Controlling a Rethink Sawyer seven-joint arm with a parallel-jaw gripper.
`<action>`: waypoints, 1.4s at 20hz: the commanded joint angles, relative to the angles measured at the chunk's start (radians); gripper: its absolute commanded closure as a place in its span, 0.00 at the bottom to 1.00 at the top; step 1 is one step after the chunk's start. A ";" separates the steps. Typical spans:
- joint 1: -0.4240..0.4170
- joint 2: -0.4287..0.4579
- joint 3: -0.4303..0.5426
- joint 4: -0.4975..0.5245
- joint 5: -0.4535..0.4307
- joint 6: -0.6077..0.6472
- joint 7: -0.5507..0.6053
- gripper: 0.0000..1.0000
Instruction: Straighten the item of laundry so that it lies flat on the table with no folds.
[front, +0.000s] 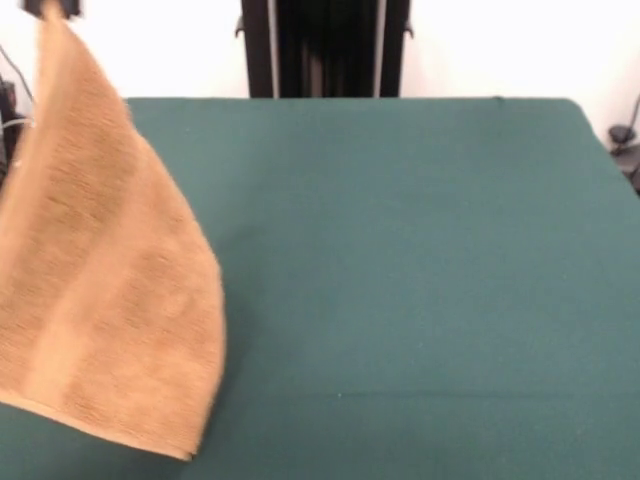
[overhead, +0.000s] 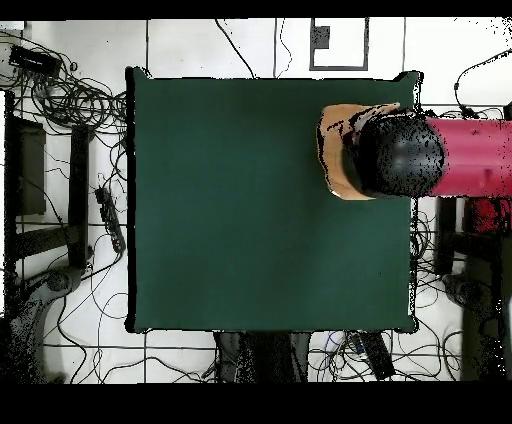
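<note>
The golden-orange towel (front: 110, 300) hangs in the air at the left of the front view. It is held by its top corner and spreads into a wide sheet, with its lower edge near the table's near left part. My gripper (front: 55, 8) shows only as dark tips at the top edge, shut on that corner. In the overhead view the red and black arm (overhead: 440, 155) reaches in from the right and covers most of the towel (overhead: 338, 150), near the far right corner of the dark green table (overhead: 240, 200). No white tag shows.
The robot's black pedestal (front: 325, 48) stands behind the table's far edge. Cables (overhead: 60, 95) and dark stands lie on the floor to the left of the table in the overhead view. The towel hangs close to the table's side edge.
</note>
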 joint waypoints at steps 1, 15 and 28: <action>0.189 0.104 -0.055 0.147 -0.129 -0.169 0.192 1.00; 0.633 0.298 -0.403 -0.043 -0.246 -0.200 0.625 1.00; 0.985 0.512 -0.716 -0.294 -0.164 0.216 1.161 1.00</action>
